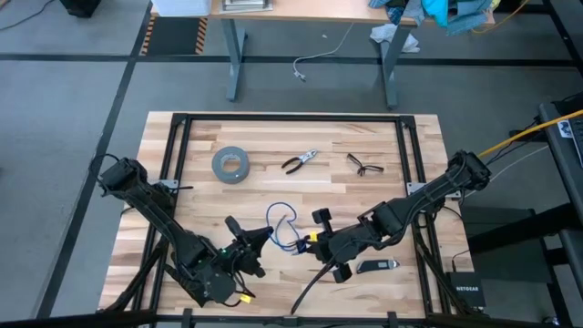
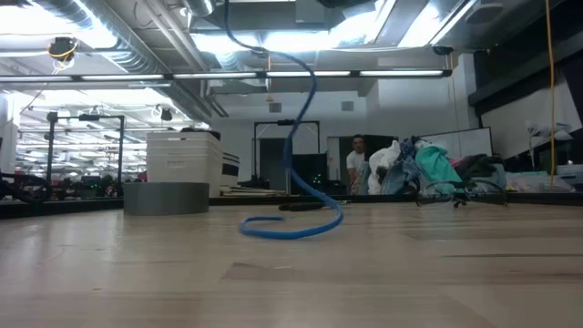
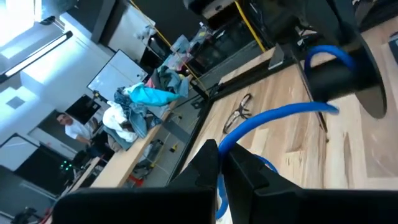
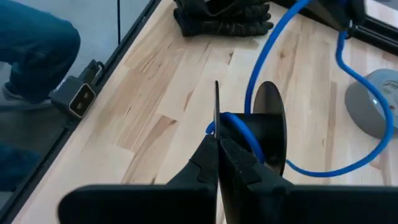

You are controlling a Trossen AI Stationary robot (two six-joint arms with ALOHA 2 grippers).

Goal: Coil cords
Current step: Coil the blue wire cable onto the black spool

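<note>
The blue cord [image 1: 283, 228] lies near the front middle of the wooden table [image 1: 273, 187], where it makes a loose open loop between the two arms. In the low view the cord [image 2: 293, 223] rests with one curved part on the wood and then rises steeply up out of the picture.

The left gripper [image 1: 258, 239] is at about 7 o'clock from the table centre. Its fingers are pressed together on the cord, which goes out blue between the finger tips in the left wrist view [image 3: 273, 115]. The right gripper [image 1: 314, 246] is at about 5 o'clock from the centre, very near to the left one. Its fingers are also pressed together, and they pinch the thin rim disc of a black spool, which has the cord round its core.

The grey tape roll [image 1: 230, 164] lies at about 10 o'clock, well apart from the cord. The pliers [image 1: 299, 162] are near 12 o'clock, and the glasses [image 1: 364, 165] at about 2 o'clock. A small dark tool [image 1: 376, 265] lies just beside the right arm, towards the front edge. A person [image 2: 356, 162] shows far behind the table in the low view.
</note>
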